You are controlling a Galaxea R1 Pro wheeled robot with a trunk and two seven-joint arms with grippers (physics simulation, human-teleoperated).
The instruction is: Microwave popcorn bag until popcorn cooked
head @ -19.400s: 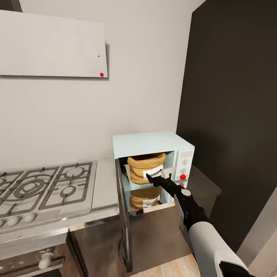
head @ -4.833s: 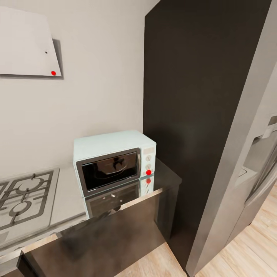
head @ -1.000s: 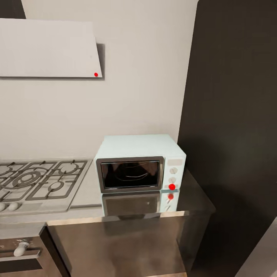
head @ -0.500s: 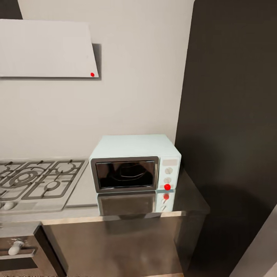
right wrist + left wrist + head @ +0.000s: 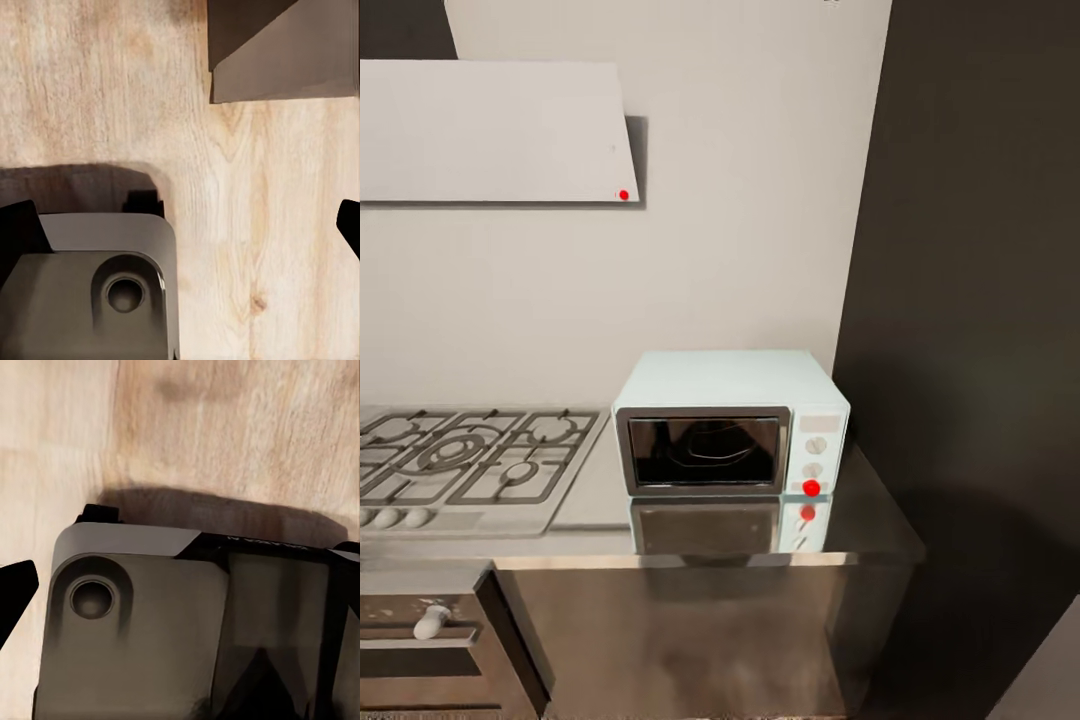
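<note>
We see the microwave standing with its door shut against the back wall, so nothing can pass into its cavity. Close on its right rises a tall dark cabinet, leaving only a narrow strip of countertop between them. On its left a bare band of worktop separates it from the gas hob and its raised grates. Open air lies above the oven, and the white hood hangs well up over the hob.
</note>
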